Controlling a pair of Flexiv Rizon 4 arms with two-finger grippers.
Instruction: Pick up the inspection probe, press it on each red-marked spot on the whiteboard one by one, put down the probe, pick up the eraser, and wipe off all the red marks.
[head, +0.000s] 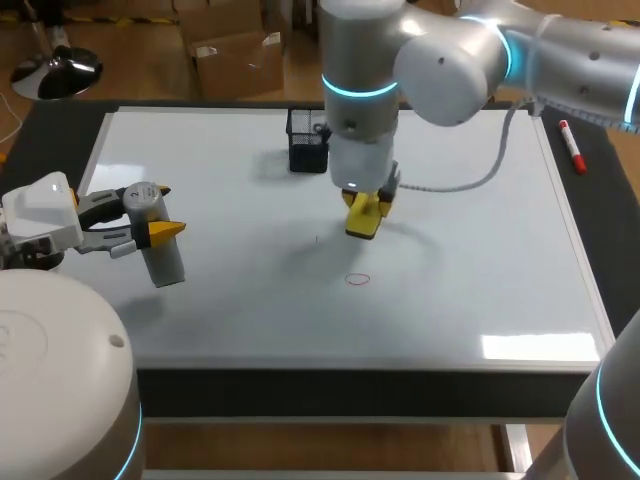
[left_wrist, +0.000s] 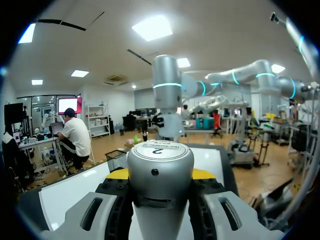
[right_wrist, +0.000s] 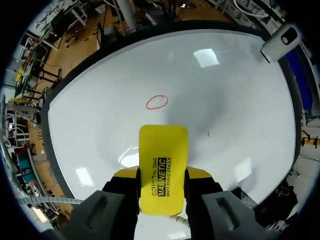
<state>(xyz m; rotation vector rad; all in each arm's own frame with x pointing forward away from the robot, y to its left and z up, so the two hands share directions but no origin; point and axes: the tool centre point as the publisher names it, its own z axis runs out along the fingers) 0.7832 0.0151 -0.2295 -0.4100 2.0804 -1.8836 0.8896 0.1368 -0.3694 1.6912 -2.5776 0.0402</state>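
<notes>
The silver cylinder probe is off the whiteboard at its left side, with my left gripper shut on it. In the left wrist view the probe fills the space between the yellow-tipped fingers. My right gripper is shut on the yellow eraser, which hangs over the board's middle. A red circle mark lies on the board just nearer than the eraser. In the right wrist view the eraser points toward that red circle mark, a short way ahead of it.
A black mesh basket stands on the board's far side, just behind my right arm. A red marker pen lies on the dark table right of the board. A tiny dark speck sits left of the eraser.
</notes>
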